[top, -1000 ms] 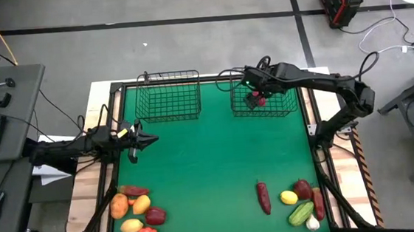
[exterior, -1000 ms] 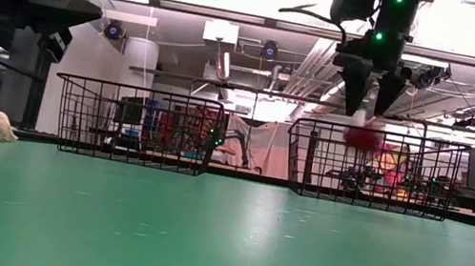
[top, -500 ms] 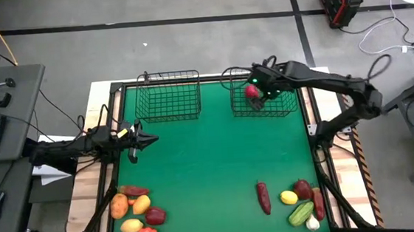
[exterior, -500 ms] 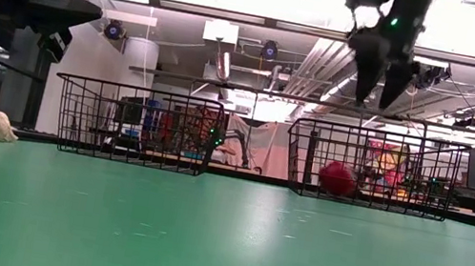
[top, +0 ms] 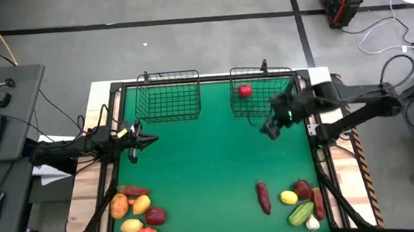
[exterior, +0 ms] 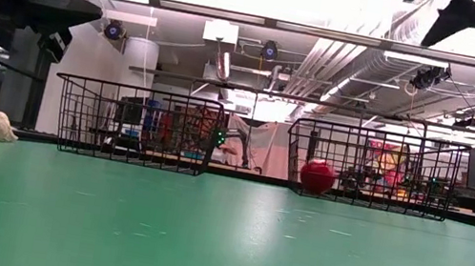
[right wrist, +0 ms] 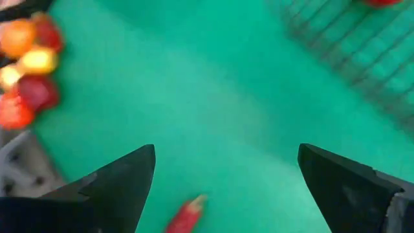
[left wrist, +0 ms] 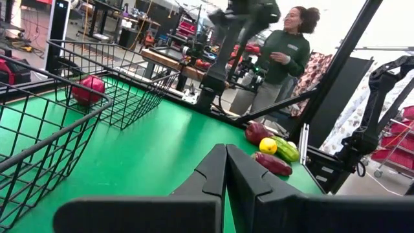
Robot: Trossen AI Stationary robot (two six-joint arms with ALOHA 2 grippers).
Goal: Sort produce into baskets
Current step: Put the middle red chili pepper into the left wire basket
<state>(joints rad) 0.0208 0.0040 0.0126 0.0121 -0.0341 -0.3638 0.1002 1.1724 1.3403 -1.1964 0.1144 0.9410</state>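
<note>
High view: the right gripper (top: 269, 129) hangs with its fingers spread wide and nothing between them, just in front of the right basket (top: 264, 114), on the side toward the open green mat (top: 203, 161). A red fruit (top: 244, 91) lies inside that basket, beyond the gripper, near the left wall. The left basket (top: 168, 111) looks empty.

The step in hand, as I judge it, is the trip for another piece. One piece is binned and nearly all the produce is still out on the mat. The closest candidates are the long red pepper (top: 263, 197) lying alone on the near side of the gripper, and beyond it the right pile (top: 302, 201) packed against the table's right edge. A second pile (top: 137, 214) sits far across, at the near left corner.

The pepper looks the easier pick, since it has bare mat all round it. The pile pieces touch one another and crowd the frame rail, leaving little room for open fingers.

The path from the gripper down to the pepper is clear mat. The left gripper (top: 148, 140) waits well apart, closed and empty, over the left edge near the left basket.
</note>
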